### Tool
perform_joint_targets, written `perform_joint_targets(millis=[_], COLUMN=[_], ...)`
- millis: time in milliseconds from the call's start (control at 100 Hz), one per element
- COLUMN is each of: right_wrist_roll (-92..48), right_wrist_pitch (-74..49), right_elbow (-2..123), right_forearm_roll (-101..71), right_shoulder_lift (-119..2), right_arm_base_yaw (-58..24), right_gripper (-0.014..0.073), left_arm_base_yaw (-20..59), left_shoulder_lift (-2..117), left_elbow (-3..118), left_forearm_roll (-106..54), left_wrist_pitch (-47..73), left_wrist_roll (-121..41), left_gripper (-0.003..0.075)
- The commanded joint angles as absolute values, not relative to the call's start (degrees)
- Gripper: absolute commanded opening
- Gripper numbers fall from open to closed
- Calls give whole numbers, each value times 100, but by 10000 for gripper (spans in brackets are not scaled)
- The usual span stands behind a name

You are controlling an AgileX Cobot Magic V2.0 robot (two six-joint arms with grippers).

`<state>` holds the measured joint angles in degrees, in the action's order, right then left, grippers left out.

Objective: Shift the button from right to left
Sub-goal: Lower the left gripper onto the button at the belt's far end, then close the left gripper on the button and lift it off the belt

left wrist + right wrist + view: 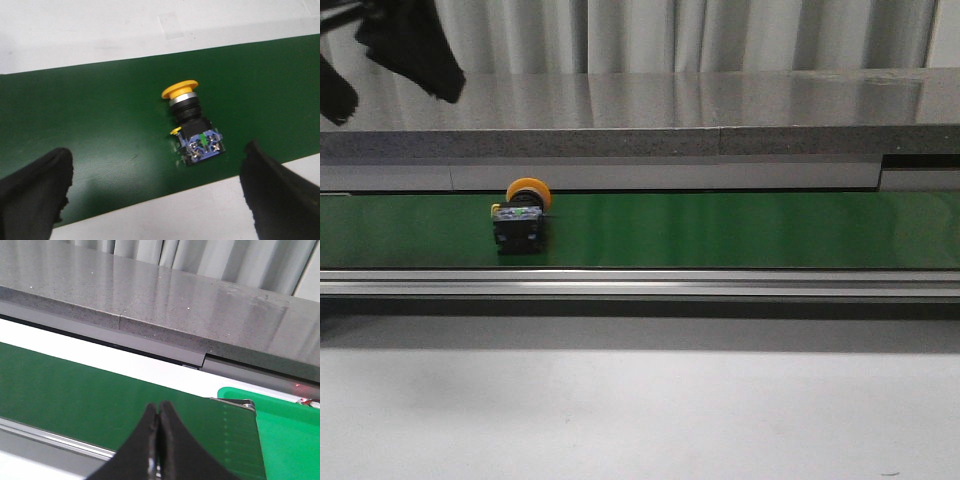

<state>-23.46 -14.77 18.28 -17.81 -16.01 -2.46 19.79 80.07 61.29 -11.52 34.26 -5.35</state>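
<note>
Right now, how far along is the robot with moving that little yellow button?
The yellow-capped black push button already lies on the green belt's left part. Nothing is in hand: the left gripper hangs open above it, and the right gripper is shut and empty. What remains, if anything, is unclear.

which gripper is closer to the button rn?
Left. The left gripper hangs open over the button on the green belt. The right gripper is shut, with no button in its view.

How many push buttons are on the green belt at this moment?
1. The button lies on its side on the left part of the green belt, between the open left gripper's fingers, untouched. The frames show no other.
</note>
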Motion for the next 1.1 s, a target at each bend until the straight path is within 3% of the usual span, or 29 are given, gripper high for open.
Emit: perform_joint_targets(millis=[0, 900, 1090], right_wrist_roll=[-2382, -2382, -2382], right_wrist_pitch=[-1008, -1008, -1008], right_elbow=[1993, 1993, 1993], right_forearm_roll=[-1826, -1826, -1826], right_shoulder_lift=[-1643, -1643, -1643], right_arm_base_yaw=[-250, -250, -250], right_gripper=[-68, -68, -68], left_arm_base_yaw=[2132, 1803, 1609], left_shoulder_lift=[8113, 9393, 9412], left_elbow=[6422, 6470, 6470], left_forearm_roll=[-1284, -1029, -982], left_wrist_pitch=[3054, 2645, 2834], left_wrist_roll=[-490, -482, -482], left_gripper=[643, 640, 510])
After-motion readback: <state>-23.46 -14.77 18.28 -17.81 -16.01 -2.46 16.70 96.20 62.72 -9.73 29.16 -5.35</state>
